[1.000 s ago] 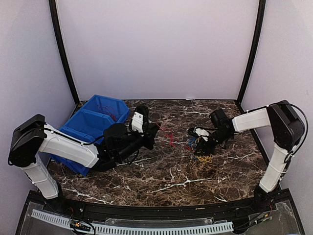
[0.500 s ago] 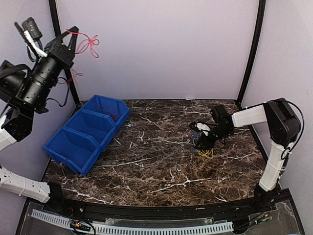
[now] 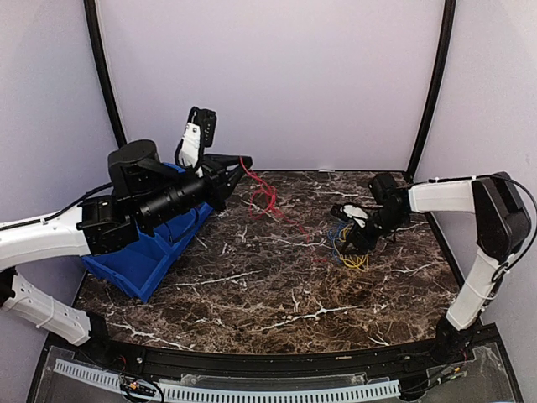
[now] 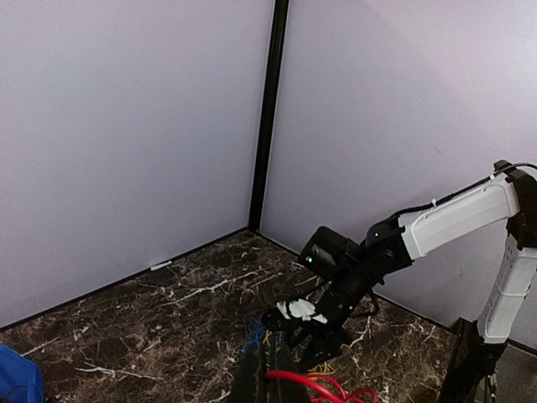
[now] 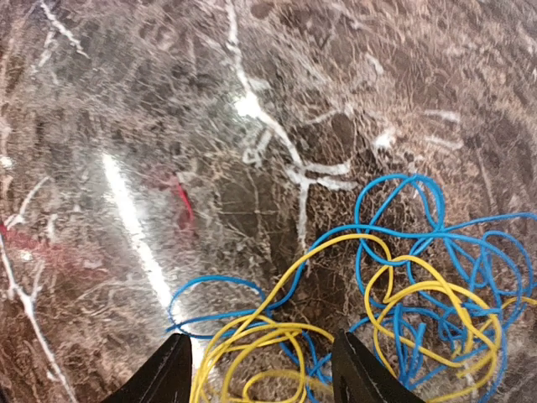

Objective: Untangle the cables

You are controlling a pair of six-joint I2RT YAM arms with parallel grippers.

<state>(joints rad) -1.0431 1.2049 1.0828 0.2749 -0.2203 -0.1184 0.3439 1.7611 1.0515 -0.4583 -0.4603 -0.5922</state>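
My left gripper (image 3: 237, 171) is shut on the red cable (image 3: 265, 198) and holds it in the air above the table's back left. The cable hangs in loops and trails down to the marble. In the left wrist view the closed fingertips (image 4: 270, 379) pinch the red cable (image 4: 323, 388) at the bottom edge. The blue cable (image 5: 403, 214) and yellow cable (image 5: 419, 290) lie tangled together on the table. My right gripper (image 5: 264, 374) stands open low over this tangle (image 3: 346, 253), with yellow loops between its fingers. A blurred red streak (image 5: 183, 206) shows beyond them.
A blue bin (image 3: 143, 267) with dividers sits at the left, partly under my left arm. White walls and black corner posts (image 3: 430, 92) close in the dark marble table (image 3: 277, 294). The right arm (image 4: 352, 269) reaches in from the right.
My left arm has swung down from high at the left, carrying the red cable out over the table. The right gripper's jaws have spread wider over the blue and yellow tangle.
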